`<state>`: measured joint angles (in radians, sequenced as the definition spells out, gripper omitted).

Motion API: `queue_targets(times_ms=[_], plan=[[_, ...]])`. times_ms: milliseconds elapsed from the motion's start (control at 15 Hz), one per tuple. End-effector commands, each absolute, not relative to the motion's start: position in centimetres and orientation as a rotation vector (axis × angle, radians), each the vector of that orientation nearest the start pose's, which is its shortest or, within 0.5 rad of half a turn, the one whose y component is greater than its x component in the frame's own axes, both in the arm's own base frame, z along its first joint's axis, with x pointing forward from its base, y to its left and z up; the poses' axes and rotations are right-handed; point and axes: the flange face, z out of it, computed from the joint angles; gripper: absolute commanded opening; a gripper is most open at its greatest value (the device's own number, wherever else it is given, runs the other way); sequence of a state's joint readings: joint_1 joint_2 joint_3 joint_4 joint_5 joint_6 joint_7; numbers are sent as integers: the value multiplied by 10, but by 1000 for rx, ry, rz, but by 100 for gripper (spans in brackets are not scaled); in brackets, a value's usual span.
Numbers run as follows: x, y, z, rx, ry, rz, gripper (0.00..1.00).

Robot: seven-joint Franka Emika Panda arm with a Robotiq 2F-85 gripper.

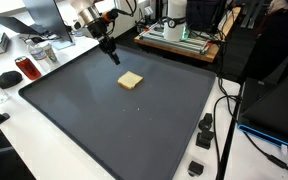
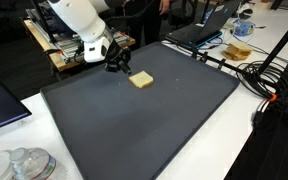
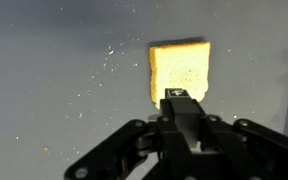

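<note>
- Bread slice (image 1: pixel 130 80) is seen lying flat on the dark mat (image 1: pixel 104 130) that covers the desk (image 1: pixel 29 130), toward the far side, so it is supported fully.
- The pincer (image 1: pixel 112 57) is mostly closed and empty (nothing is gripped), hanging just beside the slice; contact cannot be told.

In an exterior view the mostly closed tool (image 1: pixel 112 57) hangs near the bread slice (image 1: pixel 130 80) on the dark mat (image 1: pixel 94 125).

Pale square bread slice (image 1: pixel 130 80), flat on dark mat (image 1: pixel 104 120)
</note>
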<state>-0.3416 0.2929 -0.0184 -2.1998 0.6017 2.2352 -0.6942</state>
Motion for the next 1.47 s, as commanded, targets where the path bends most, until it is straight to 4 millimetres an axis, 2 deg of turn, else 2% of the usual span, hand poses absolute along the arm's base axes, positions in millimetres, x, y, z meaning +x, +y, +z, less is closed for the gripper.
queue_targets(times_ms=[0, 133, 200, 267, 533, 733, 1000, 1400], plan=[[502, -171, 235, -2656, 138, 5, 22], [502, -171, 237, -2656, 139, -1, 22], [502, -171, 237, -2656, 139, -2, 6], [497, -168, 239, -2617, 94, 18, 6], [479, -167, 241, -2658, 147, 4, 6], [466, -155, 248, -2684, 175, -13, 6], [455, -120, 265, -2768, 163, -64, 6], [457, -56, 289, -2914, 126, -120, 6]])
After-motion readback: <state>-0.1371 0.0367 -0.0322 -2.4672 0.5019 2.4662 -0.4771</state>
